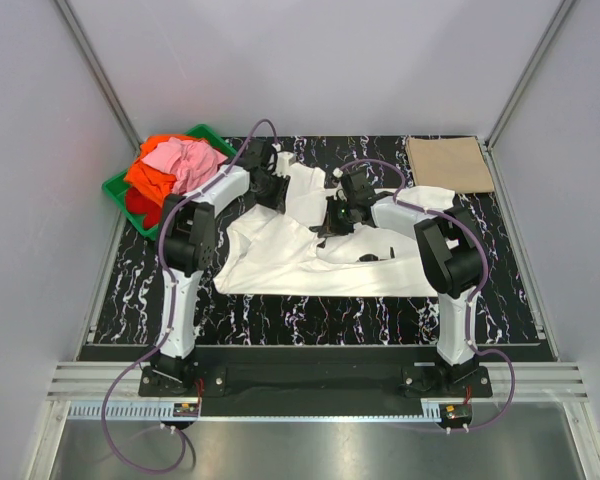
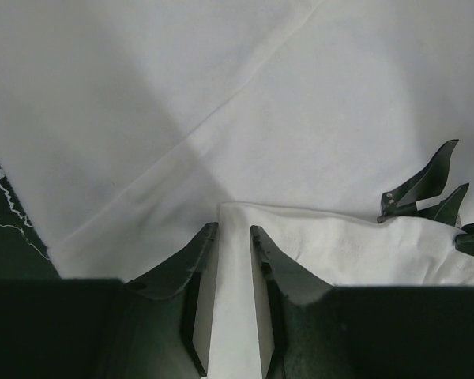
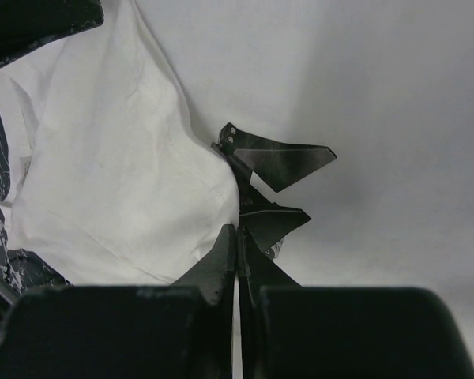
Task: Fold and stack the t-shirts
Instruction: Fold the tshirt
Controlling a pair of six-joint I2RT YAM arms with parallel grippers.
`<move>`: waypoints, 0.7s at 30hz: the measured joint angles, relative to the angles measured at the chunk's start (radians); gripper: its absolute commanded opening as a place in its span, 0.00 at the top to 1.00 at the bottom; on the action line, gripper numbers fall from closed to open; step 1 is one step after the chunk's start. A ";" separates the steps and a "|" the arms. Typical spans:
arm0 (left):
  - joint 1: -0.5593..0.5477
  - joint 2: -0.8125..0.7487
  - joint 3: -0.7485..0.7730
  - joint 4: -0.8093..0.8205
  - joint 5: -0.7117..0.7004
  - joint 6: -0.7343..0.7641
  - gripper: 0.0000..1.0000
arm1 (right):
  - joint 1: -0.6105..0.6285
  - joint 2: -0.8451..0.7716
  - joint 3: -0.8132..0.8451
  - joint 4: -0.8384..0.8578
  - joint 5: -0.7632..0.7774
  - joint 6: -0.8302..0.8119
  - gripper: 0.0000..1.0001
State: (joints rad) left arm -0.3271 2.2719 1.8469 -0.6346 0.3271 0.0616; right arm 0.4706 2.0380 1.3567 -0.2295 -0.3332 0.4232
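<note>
A white t-shirt (image 1: 280,262) with black printed marks (image 3: 280,162) lies spread and rumpled across the middle of the table. My left gripper (image 1: 272,188) is over its far left part; in the left wrist view (image 2: 233,227) the jaws are part open around a raised fold of the white cloth (image 2: 300,103). My right gripper (image 1: 332,222) is at the shirt's middle; in the right wrist view (image 3: 237,229) the jaws are pressed shut on a cloth edge beside the marks. A tan t-shirt (image 1: 450,163) lies folded at the far right. Pink (image 1: 185,160), orange (image 1: 148,175) and red (image 1: 140,205) t-shirts are heaped at the far left.
A green plastic crate (image 1: 115,188) at the far left holds the coloured heap. The black marbled table (image 1: 310,315) shows bare in front of the white shirt. Grey walls close in the left, right and back.
</note>
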 measured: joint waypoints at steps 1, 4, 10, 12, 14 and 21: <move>0.000 0.002 0.000 0.000 0.002 0.000 0.73 | 0.000 0.000 0.002 0.000 0.000 0.000 1.00; -0.001 0.009 0.000 -0.001 0.004 0.002 0.73 | 0.000 0.001 0.007 0.000 0.000 0.000 1.00; -0.001 0.010 0.000 0.000 0.007 0.012 0.87 | 0.000 0.003 0.009 0.000 0.000 0.000 1.00; -0.002 0.010 0.000 0.000 0.007 0.016 0.91 | 0.000 0.004 0.009 0.000 0.000 0.000 1.00; -0.002 0.012 0.001 0.000 0.008 0.018 0.91 | 0.000 0.004 0.009 0.000 0.000 0.000 1.00; -0.003 0.023 0.004 0.000 0.010 0.021 0.85 | 0.000 0.004 0.010 0.000 0.000 0.000 1.00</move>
State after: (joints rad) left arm -0.3302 2.2951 1.8511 -0.6350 0.3367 0.0822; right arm 0.4706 2.0418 1.3666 -0.2291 -0.3332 0.4229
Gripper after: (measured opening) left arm 0.214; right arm 0.011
